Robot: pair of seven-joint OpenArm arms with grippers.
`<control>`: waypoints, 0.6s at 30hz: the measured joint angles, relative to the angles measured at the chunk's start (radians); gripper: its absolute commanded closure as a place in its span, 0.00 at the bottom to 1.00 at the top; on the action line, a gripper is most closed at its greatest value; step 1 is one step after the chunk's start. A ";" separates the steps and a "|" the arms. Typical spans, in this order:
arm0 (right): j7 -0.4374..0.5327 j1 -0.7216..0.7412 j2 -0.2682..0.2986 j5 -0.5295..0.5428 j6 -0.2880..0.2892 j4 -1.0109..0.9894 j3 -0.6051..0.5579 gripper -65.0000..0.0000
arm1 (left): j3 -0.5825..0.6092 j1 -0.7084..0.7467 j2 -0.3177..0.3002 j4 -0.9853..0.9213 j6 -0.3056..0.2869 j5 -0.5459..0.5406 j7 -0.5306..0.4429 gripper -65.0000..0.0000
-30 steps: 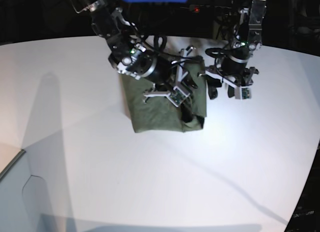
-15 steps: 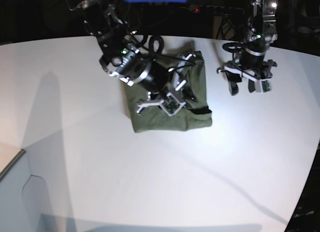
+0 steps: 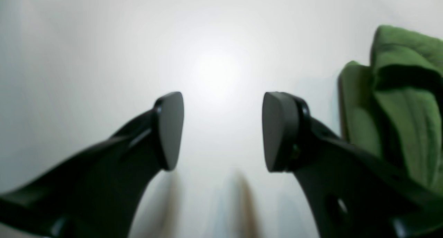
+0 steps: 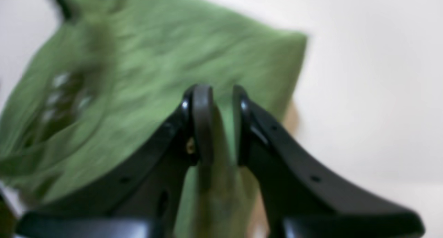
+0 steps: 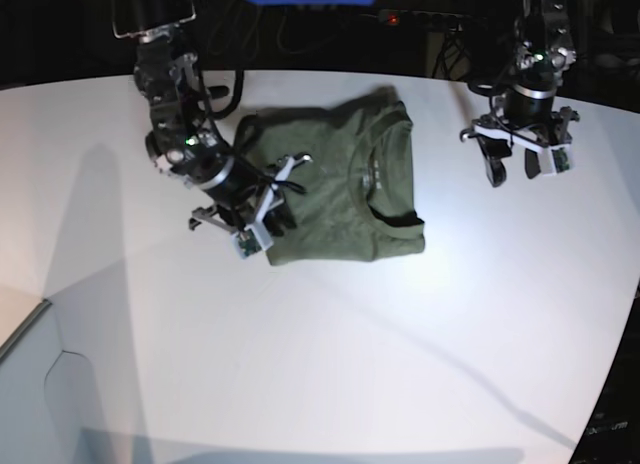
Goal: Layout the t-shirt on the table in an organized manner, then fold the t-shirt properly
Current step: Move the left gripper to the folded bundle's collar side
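The olive-green t-shirt [image 5: 335, 184] lies folded into a compact rectangle on the white counter [image 5: 330, 354], toward the far side and slightly left of centre in the base view. Its ribbed round collar [image 5: 392, 189] faces the right side of that view, and a dark inner band shows at the collar's lower end. The fold is not fully flat: the left wrist view shows stacked, rounded layers of fabric [image 3: 398, 103] at the edge nearest that camera. The right gripper [image 5: 262, 216], on the left of the base view, is moving above the near-left corner of the folded t-shirt. In the right wrist view its fingers [image 4: 202, 124] stand close together with a narrow slot between them, and green fabric shows in that slot; the picture is blurred, so whether the fabric is pinched or merely lies behind the fingers cannot be told. The left gripper [image 5: 520, 164], on the right of the base view, hangs above bare counter, clear to the right of the t-shirt and apart from it. Its fingers [image 3: 171, 130] are spread wide, with only white counter surface visible between them and nothing held. A long thin shadow crosses the near right part of the counter.
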 measured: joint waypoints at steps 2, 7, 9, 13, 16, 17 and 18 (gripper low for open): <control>0.003 0.028 -0.004 0.000 0.000 -0.044 0.025 0.83 | 0.001 0.000 0.000 0.000 0.000 0.000 0.000 0.47; 0.010 0.089 -0.008 0.007 0.000 -0.192 0.062 0.83 | -0.004 0.014 -0.002 0.000 0.001 0.000 0.000 0.47; 0.012 0.095 -0.008 0.007 0.000 -0.204 0.063 0.83 | -0.005 0.022 -0.003 0.000 0.001 0.000 0.000 0.47; -0.002 0.074 -0.008 -0.002 0.000 -0.145 0.067 0.83 | -0.004 0.026 -0.002 0.001 0.000 0.000 0.000 0.47; -0.010 0.034 -0.008 -0.006 0.000 -0.031 0.097 0.83 | -0.003 0.037 0.001 0.034 0.001 0.000 0.003 0.46; -0.014 0.023 -0.007 -0.010 0.000 0.013 0.105 0.83 | -0.002 0.047 0.002 0.060 0.001 -0.001 0.003 0.44; -0.010 0.013 -0.008 -0.006 0.000 0.053 0.117 0.83 | -0.002 0.055 0.006 0.085 -0.001 -0.004 0.001 0.40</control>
